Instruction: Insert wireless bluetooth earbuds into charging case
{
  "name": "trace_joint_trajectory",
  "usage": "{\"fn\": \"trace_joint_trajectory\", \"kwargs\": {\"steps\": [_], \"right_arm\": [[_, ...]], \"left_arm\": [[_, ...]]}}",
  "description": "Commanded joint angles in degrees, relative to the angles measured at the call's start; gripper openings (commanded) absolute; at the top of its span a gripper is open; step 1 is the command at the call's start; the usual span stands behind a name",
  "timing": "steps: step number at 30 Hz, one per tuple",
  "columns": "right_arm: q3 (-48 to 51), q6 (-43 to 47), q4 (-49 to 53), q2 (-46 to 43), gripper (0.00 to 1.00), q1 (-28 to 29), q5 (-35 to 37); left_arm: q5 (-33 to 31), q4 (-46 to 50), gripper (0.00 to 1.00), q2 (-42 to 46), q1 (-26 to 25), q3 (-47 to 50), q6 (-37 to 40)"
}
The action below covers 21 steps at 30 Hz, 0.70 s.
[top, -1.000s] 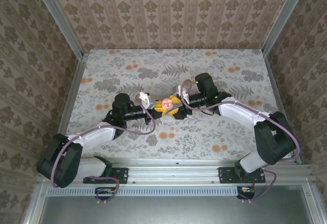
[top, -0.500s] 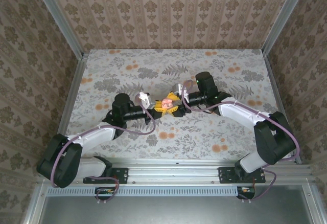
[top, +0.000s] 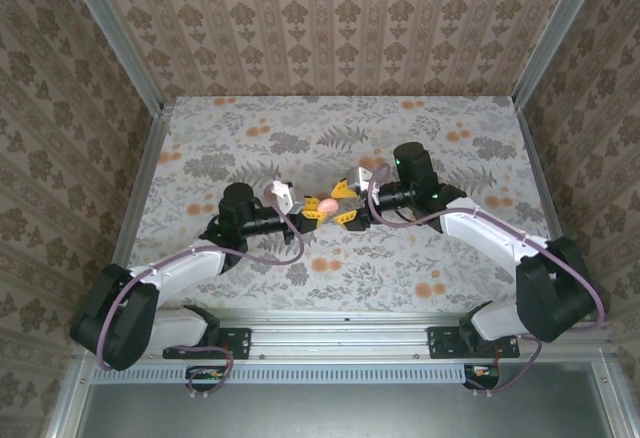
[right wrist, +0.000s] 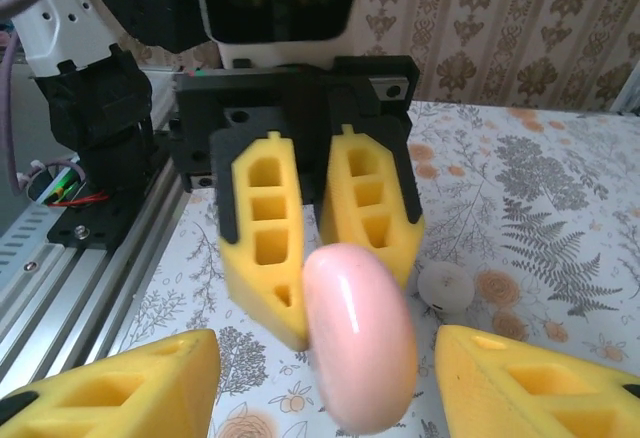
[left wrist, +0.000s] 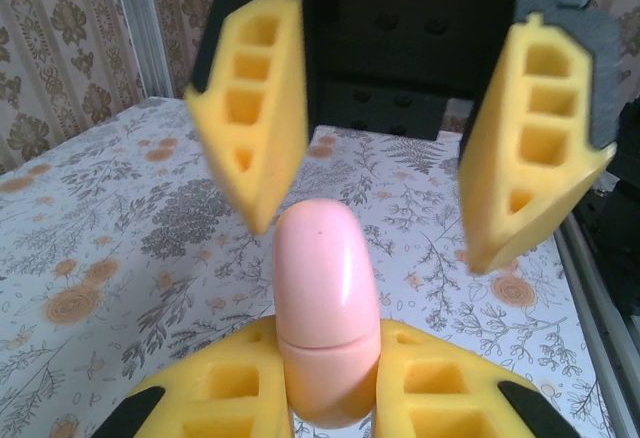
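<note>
Charging case (top: 327, 204) shows in the overhead view as a small pink spot at the middle of the flowered table (top: 420, 128), caught between the two arms. We see the left gripper (top: 318, 208) reaching in from the left with its jaws pinching the case. The right gripper (top: 343, 205) faces it from the right. Its jaws are spread, one yellow finger above the case in the frame and one below.

In the left wrist view the case (left wrist: 325, 308) stands upright at bottom centre, a smooth pink oval with a seam across it where its two halves meet. The left gripper (left wrist: 330, 383) clamps its lower part between two yellow pads at the bottom edge. The right gripper (left wrist: 370, 243) hangs over it from the top of the frame, its fingers well apart. One finger is upper left of the case and the other upper right, and we see a gap between each and the pink shell.

In the right wrist view the case (right wrist: 360, 343) fills the lower centre. Behind it the left gripper (right wrist: 330, 288) presses on it from both sides. The right gripper (right wrist: 330, 388) has its pads at the bottom left and bottom right corners, clear of the case. A small pale round bit (right wrist: 445, 286) lies on the table right of centre. We cannot tell whether it is an earbud.
</note>
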State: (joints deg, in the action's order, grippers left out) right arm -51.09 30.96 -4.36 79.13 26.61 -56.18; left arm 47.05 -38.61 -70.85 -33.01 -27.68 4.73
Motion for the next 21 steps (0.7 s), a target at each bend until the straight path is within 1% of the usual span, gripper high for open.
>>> {"fn": "trace_joint_trajectory", "kwargs": {"steps": [1,6,11,19,21], "right_arm": [[1.3,0.6,1.6,-3.9,0.60,-0.5,-1.7],[3.0,0.7,3.4,-6.9,0.59,-1.9,0.6],[1.8,2.7,6.5,-6.5,0.58,-2.6,4.1],[-0.9,4.4,6.0,-2.9,0.54,-2.1,1.0],[-1.3,4.6,6.0,-2.4,0.50,-1.7,0.9]], "left_arm": [[0.1,0.4,0.16,1.2,-0.1,-0.6,1.4],[0.4,0.4,0.16,1.7,-0.1,-0.6,1.5],[0.7,0.4,0.16,1.9,-0.1,-0.7,1.2],[0.9,0.3,0.16,2.3,-0.2,-0.8,1.0],[0.9,0.4,0.16,2.4,-0.2,-0.7,1.0]]}}
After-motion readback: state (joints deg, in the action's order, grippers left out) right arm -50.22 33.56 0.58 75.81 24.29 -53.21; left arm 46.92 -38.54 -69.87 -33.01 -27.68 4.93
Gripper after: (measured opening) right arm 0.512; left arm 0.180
